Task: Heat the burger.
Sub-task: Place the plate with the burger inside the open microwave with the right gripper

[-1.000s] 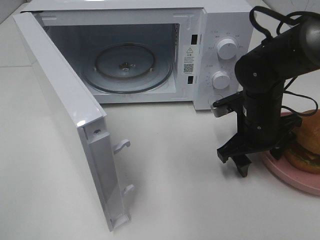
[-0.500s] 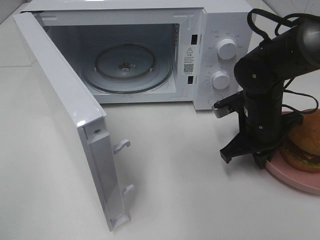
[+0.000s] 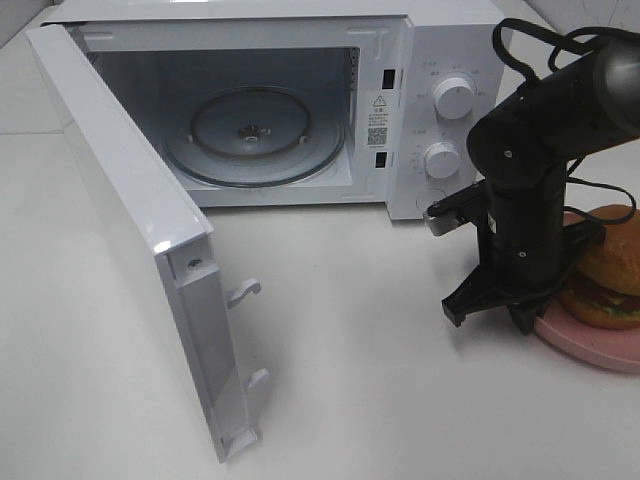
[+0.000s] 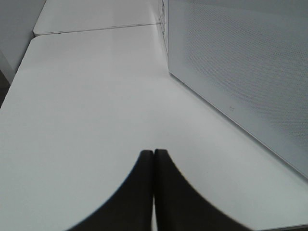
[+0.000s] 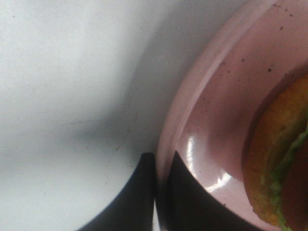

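You are looking at the right gripper pinching the rim of the pink plate. One dark finger is sitting outside the rim over the white bench, and the other is inside the dish. The burger is lying on the plate, apart from the fingers, showing bun and green lettuce, partly cropped.

Burger partly behind arm; pink plate cut by edge
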{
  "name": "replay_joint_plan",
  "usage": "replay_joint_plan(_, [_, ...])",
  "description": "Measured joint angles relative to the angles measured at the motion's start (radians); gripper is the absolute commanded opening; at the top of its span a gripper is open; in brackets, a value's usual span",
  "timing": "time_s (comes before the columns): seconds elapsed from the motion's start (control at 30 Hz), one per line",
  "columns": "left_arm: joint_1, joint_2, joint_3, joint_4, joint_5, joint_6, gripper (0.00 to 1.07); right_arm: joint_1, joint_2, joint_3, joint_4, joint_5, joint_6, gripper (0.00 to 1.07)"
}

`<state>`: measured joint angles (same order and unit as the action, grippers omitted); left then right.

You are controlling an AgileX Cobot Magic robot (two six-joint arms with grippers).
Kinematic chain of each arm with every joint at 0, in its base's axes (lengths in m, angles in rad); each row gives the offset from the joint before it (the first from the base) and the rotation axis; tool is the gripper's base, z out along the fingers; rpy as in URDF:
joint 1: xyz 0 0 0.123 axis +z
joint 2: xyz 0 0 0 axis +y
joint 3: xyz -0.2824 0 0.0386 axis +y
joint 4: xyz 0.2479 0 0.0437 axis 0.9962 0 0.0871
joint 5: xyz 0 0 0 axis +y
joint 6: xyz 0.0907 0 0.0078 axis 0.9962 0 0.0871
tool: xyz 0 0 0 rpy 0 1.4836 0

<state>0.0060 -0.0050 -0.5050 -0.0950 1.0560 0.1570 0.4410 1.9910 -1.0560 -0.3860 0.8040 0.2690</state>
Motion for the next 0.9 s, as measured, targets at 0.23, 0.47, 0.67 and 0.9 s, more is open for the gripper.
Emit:
replay_joint_plan(0.23, [0.0,0.0,0.0,0.0,0.0,0.0,0.0,0.0,-0.087,0.053,0.01,-0.019,-0.072,0.0])
replay_joint_plan(0.47, [0.0,0.0,0.0,0.0,0.0,0.0,0.0,0.003,-0.202,0.126,0.027,-0.036,-0.103,0.0])
replay_joint_plan(0.67, [0.0,0.0,0.0,0.0,0.0,0.0,0.0,0.085,-0.313,0.2,-0.047,-0.02,-0.1,0.0])
replay_joint_plan(0.9, [0.0,0.0,0.0,0.0,0.0,0.0,0.0,0.236,-0.425,0.257,-0.062,0.028,-0.105,0.0])
